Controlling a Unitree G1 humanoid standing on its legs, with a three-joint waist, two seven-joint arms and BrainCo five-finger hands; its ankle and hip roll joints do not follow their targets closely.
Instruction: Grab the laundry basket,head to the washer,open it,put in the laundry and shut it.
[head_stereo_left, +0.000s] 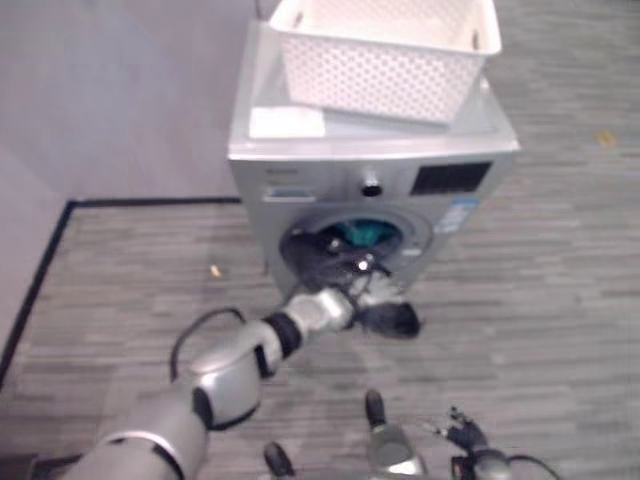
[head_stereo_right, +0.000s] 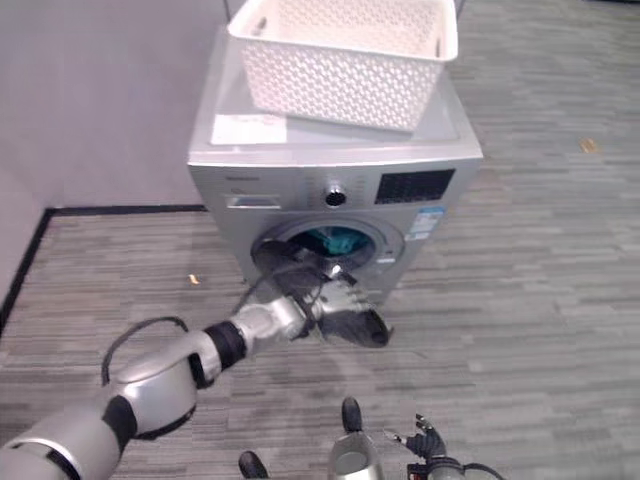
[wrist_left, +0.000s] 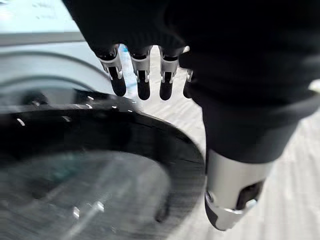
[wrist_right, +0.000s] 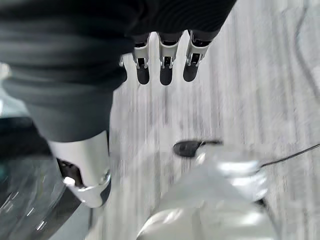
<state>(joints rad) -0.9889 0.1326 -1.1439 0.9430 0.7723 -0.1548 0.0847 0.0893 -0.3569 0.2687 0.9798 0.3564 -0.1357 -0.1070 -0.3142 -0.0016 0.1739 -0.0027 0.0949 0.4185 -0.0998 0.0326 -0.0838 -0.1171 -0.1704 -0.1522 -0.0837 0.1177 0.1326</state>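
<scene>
Left eye view: the washer is standing against the pale wall, and everything below is placed from it. To its left and lower down, the left arm is reaching in from the floor side, with the left robot hand sitting at the washer's round front opening, on the rim of the dark door that is hanging open low in front of the drum. Its fingers are lying straight and relaxed in the left wrist view, tips over the door's dark glass ring, curled round nothing. Inside the opening, laundry is showing: a teal piece toward the back with the dark open door in front of it. On top of the washer, toward its right side, the white perforated laundry basket is resting, slightly overhanging the back edge; whether anything is lying inside it cannot be told. A flat white sheet is lying on the washer's top, left of the basket. Below the washer, well apart, near the lower right, the right robot hand is hanging over the grey plank floor, fingers straight, holding nothing.
</scene>
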